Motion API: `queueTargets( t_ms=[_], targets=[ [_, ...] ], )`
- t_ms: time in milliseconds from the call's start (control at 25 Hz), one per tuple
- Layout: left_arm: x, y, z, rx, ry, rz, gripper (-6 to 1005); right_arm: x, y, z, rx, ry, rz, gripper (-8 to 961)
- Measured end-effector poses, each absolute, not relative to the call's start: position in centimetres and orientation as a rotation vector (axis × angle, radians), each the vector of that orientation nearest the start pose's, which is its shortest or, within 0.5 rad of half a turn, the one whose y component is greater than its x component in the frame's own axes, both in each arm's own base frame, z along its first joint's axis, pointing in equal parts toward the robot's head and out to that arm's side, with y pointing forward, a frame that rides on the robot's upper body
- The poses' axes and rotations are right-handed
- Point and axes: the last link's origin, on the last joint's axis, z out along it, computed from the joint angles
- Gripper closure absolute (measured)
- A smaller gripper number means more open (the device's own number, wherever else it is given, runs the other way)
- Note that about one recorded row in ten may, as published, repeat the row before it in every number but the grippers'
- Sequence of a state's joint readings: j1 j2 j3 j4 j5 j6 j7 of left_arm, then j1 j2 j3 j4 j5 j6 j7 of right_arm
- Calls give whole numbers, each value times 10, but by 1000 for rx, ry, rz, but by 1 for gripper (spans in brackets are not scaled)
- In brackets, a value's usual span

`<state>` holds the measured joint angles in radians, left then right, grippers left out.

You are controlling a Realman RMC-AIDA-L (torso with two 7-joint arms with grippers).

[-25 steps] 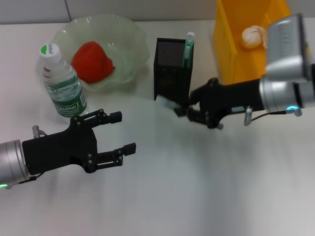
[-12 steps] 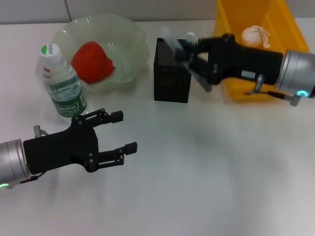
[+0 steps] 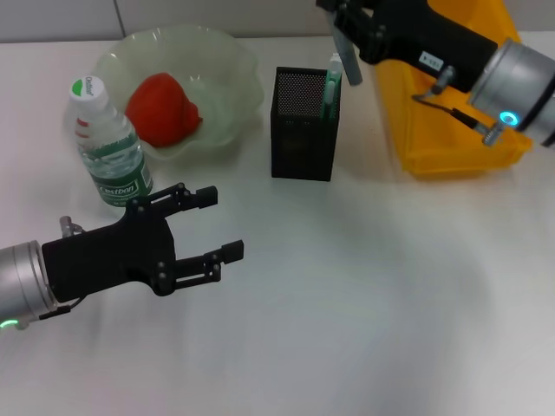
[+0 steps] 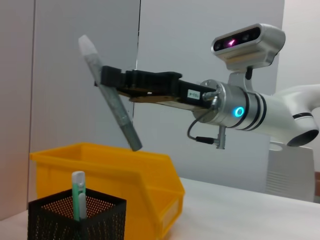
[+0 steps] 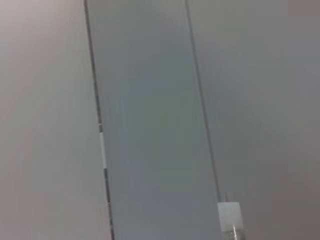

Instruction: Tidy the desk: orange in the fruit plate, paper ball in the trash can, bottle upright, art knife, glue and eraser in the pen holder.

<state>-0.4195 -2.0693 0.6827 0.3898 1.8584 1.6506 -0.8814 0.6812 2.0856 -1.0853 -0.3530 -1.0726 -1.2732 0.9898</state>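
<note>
The pen holder (image 3: 303, 124), a tall square box of black metal mesh, stands on the white desk (image 3: 364, 295) with the mint-green art knife (image 3: 331, 82) poking upright out of one corner, its pale tip above the rim. To its left sits the fruit plate (image 3: 227, 78), a translucent pale green bowl with a wavy scalloped edge, and the lumpy orange-red orange (image 3: 162, 107) rests inside it. The trash can (image 3: 442, 130), a bright yellow rectangular plastic bin, is to the right of the mesh box; most of its inside is hidden behind the right arm, so I cannot tell what lies in it.

The bottle (image 3: 107, 147) stands upright just in front of the bowl's left edge, clear plastic with a green label and a white cap.

The right gripper (image 4: 111, 82) is raised in the air above the gap between the pen holder and the bin, its fingers closed on the glue (image 4: 109, 94), a slim grey stick with a clear cap. The stick hangs tilted, cap end up (the lower end points down toward the containers), well clear of the mesh box.

The left gripper (image 3: 212, 225) hovers low over the desk in front of the bottle, fingers spread wide and holding nothing.
</note>
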Motion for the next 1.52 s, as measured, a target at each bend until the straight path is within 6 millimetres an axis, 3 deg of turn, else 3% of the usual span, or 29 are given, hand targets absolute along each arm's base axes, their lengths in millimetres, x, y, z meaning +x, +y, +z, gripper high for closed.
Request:
queueTargets(
  t_ms=[280,680,1520],
  targets=[
    [-286,270,-29,-2643,-356,-947,199,173,412,-41,-2314,471,1064,814],
    [-287,269,-28,-2631,-360,-952,199,176,414,-61,-2369,505,924,815],
    [-283,272,-29,-2656,-348,-955,200,186,410,-62,-2358,536,913,817]
  ],
)
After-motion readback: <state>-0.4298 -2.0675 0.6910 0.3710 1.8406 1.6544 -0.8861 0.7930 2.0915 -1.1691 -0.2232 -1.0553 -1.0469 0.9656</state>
